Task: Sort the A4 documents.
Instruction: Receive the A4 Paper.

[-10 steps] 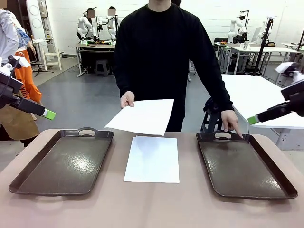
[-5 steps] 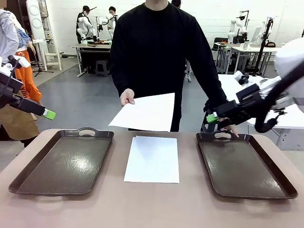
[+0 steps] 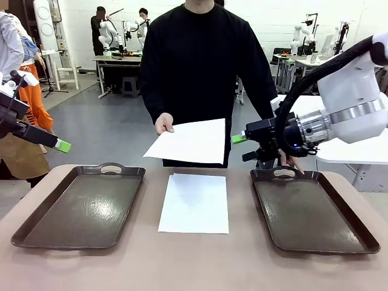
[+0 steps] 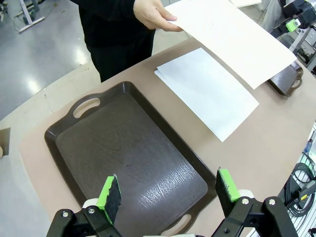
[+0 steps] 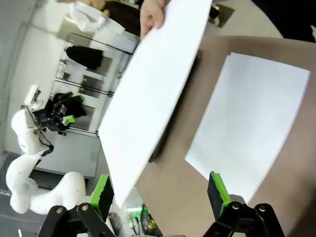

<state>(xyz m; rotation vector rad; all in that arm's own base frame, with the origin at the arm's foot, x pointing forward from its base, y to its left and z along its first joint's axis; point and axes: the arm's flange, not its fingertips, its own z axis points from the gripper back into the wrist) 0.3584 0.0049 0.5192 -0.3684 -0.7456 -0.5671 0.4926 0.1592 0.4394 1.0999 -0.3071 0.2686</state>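
Right tool (image 3: pixel 242 147) hangs near an A4 sheet (image 3: pixel 191 140) held in a person's hand (image 3: pixel 163 124) over the desk's (image 3: pixel 194 267) far edge.
Front: a second sheet (image 3: pixel 195 203) lies flat mid-desk between the left tray (image 3: pixel 79 206) and the right tray (image 3: pixel 312 209); left tool (image 3: pixel 62 145) hovers by the left edge. Left wrist: its fingers stand apart above the left tray. Right wrist: fingers apart, facing the held sheet.

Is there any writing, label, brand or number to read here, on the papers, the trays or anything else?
No text can be read.
Held sheet: blank.
Sheet on the table: blank.
Left tray and right tray: no label or mark.
Gear on the far tables: any print is too small to read.
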